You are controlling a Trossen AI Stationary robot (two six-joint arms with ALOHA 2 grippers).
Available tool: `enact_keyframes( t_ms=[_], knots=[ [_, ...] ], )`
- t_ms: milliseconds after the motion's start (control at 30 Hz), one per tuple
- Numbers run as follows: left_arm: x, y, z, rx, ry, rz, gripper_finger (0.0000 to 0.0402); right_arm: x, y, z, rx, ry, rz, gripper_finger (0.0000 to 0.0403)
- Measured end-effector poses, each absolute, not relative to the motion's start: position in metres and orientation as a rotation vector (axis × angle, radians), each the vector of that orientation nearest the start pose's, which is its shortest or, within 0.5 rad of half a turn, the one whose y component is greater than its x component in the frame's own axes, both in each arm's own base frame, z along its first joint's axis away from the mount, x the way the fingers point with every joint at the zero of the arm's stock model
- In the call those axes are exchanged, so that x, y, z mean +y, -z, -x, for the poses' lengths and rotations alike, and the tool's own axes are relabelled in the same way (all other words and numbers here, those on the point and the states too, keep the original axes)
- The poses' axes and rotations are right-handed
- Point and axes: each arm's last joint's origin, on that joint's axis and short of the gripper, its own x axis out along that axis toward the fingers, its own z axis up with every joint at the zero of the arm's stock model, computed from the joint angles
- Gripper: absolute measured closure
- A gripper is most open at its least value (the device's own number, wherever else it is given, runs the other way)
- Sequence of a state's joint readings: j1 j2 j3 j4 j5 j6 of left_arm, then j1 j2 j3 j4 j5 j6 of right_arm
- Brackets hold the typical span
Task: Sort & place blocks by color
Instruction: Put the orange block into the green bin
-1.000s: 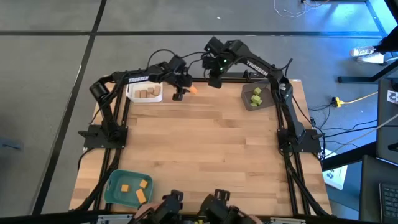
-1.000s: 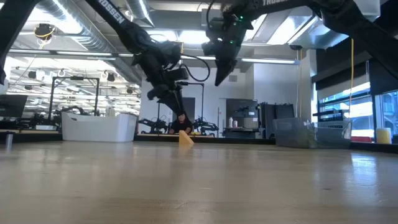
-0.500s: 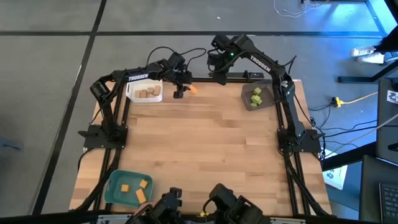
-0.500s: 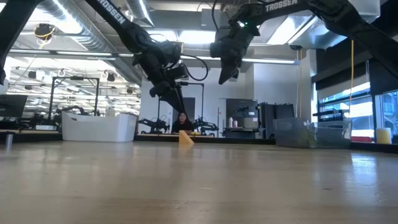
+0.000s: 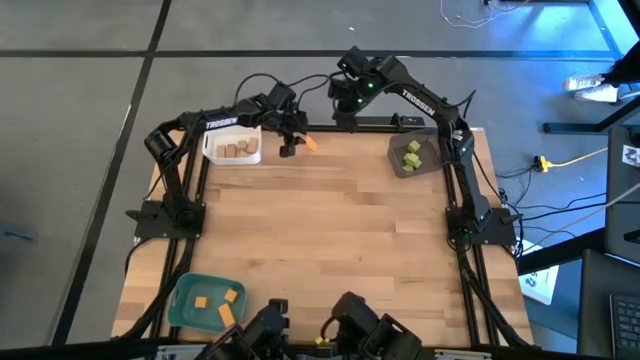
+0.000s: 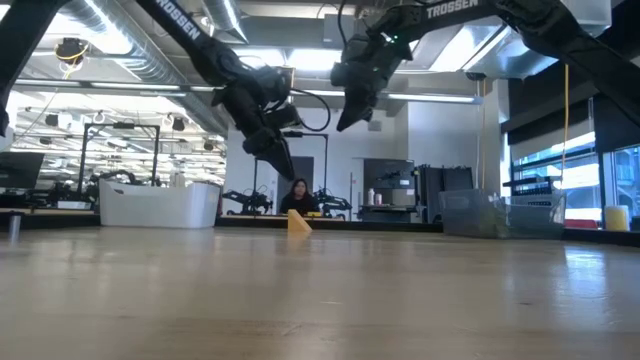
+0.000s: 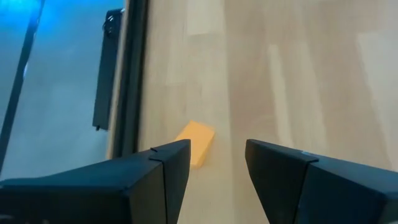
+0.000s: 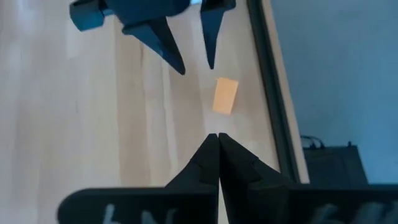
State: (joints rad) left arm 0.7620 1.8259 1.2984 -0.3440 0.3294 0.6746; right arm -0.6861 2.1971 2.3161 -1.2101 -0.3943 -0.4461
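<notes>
One orange block (image 5: 310,143) lies flat on the wooden table near its far edge; it also shows as the orange block (image 7: 194,142) and the orange block (image 8: 225,96). My left gripper (image 5: 289,148) hovers just left of it, open and empty, fingers slanting down above the table; the left gripper (image 7: 216,163) has the block just beyond its fingertips. My right gripper (image 5: 345,108) hangs higher over the far edge, shut on nothing, with its tips (image 8: 217,137) pointing toward the block. In the low view the left gripper (image 6: 280,160) and right gripper (image 6: 350,112) stand clear above the block (image 6: 298,222).
A white tray (image 5: 212,152) with tan blocks (image 5: 238,150) stands at the far left. A grey tray (image 5: 397,160) with green blocks (image 5: 412,153) is at the far right, and a teal tray (image 5: 185,305) with orange blocks sits at the near left. The black frame rail (image 7: 127,74) runs along the far edge.
My right gripper has drawn back a little toward the table's far edge and tipped, staying shut. My left gripper has rolled slightly about its own line while hovering by the orange block. The block has stayed where it was.
</notes>
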Motion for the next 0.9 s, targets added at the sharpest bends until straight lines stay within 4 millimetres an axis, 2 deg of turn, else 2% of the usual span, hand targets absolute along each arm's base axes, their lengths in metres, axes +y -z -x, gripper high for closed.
enact_keyframes(
  t_ms=[300, 667, 800, 900],
  knots=[
    [0.265, -0.215, -0.286, 0.816, -0.127, -0.159, 0.0241, -0.284, -0.327, -0.366, 0.878, 0.071, -0.092, 0.0402],
    [0.273, -0.214, -0.284, 0.793, -0.094, -0.294, 0.0116, -0.287, -0.330, -0.369, 0.835, 0.084, -0.062, 0.0402],
    [0.282, -0.199, -0.285, 0.818, -0.073, -0.243, 0.0097, -0.287, -0.330, -0.369, 0.835, 0.084, -0.062, 0.0402],
    [0.291, -0.197, -0.289, 0.825, -0.069, -0.233, 0.0096, -0.287, -0.330, -0.369, 0.836, 0.084, -0.062, 0.0402]
  ],
)
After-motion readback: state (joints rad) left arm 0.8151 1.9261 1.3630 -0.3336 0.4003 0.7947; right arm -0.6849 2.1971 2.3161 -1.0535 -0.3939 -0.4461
